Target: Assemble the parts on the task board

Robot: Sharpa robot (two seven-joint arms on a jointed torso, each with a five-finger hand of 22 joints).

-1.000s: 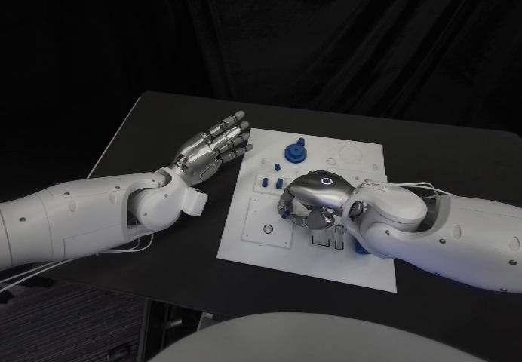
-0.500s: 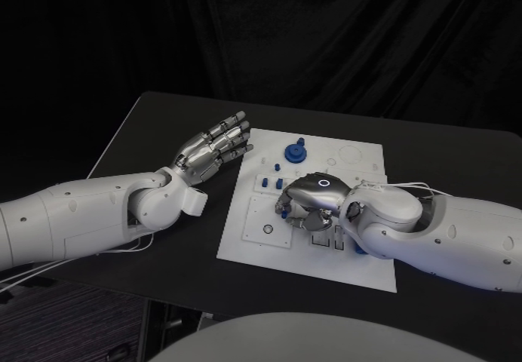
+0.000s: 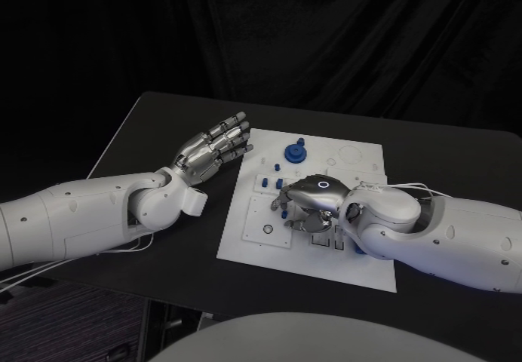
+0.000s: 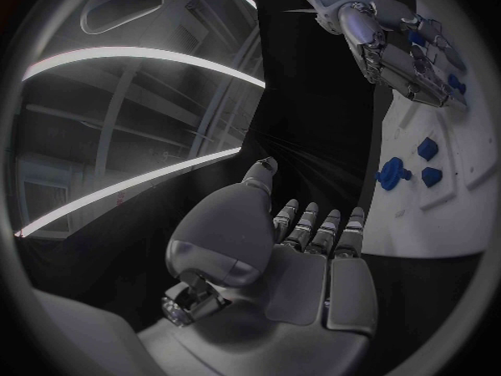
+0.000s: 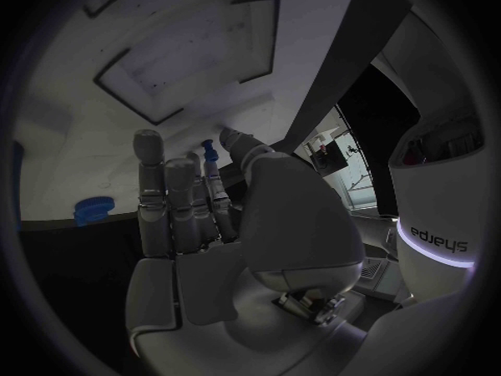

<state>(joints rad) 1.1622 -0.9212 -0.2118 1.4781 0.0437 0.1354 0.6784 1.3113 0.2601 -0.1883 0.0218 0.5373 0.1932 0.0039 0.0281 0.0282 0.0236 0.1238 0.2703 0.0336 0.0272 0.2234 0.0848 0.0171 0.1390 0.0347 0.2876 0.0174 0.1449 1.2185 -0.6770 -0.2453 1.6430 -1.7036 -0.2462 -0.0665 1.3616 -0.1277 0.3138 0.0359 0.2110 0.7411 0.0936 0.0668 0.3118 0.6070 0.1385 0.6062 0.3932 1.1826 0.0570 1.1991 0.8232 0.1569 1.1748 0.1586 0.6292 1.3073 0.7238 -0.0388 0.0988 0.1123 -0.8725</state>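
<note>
Driving this one remotely, quick status. The task board [image 3: 327, 256] sits in the middle of the head view, and I'd say we're partway through at best. A few blue parts already look seated: a round knob-like part [image 3: 295, 152] stands in the board's upper middle, and a couple of small blue pieces [image 3: 272, 182] sit just left of my right hand. Toward the board's upper right I can see pale round recesses [image 3: 354, 156] with nothing in them, and at lower left there's a square recess with a small ring [image 3: 268, 229], so there's still plenty to fill, as far as I can judge.

The right hand [image 3: 308, 202] is down over the centre of the board, fingers curled toward it. In the right wrist view there's a thin blue pin [image 5: 208, 152] standing on the board by the fingertips, and the hand is opening, so I'd call that part not grasped.

The left hand [image 3: 214, 145] hangs over the table just beside the board's upper left edge, fingers straight and loose, holding nothing.
</note>
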